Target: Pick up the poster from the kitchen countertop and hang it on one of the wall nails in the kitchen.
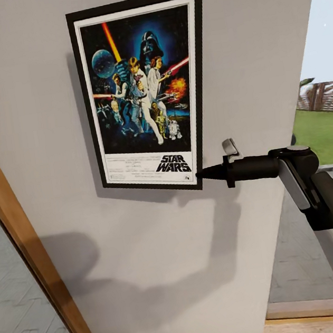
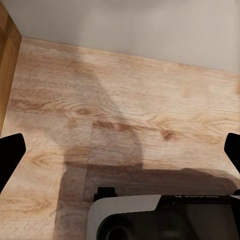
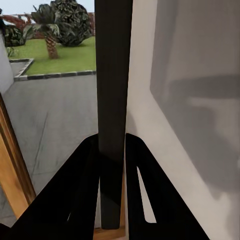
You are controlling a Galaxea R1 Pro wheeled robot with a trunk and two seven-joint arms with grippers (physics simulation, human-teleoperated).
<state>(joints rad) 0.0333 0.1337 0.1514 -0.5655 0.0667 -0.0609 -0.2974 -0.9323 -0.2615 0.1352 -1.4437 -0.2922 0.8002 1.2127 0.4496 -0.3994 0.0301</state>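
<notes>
The poster (image 1: 144, 89) is held in the air in front of the pale grey wall (image 1: 147, 254), slightly tilted, with its Star Wars artwork facing me. My right gripper (image 1: 202, 173) is shut on the poster's lower right corner. In the right wrist view the poster's thin black edge (image 3: 114, 75) runs between the two dark fingers of the right gripper (image 3: 112, 142). My left gripper (image 2: 120, 155) hangs open over the wooden floor (image 2: 125, 110), with nothing between its fingers. No nail is visible; the poster covers that part of the wall. The countertop is out of view.
A wooden door frame (image 1: 24, 251) slants along the wall's left side. To the right, an opening (image 1: 327, 132) looks out on a lawn and paving. My own base (image 2: 160, 217) shows below the left gripper.
</notes>
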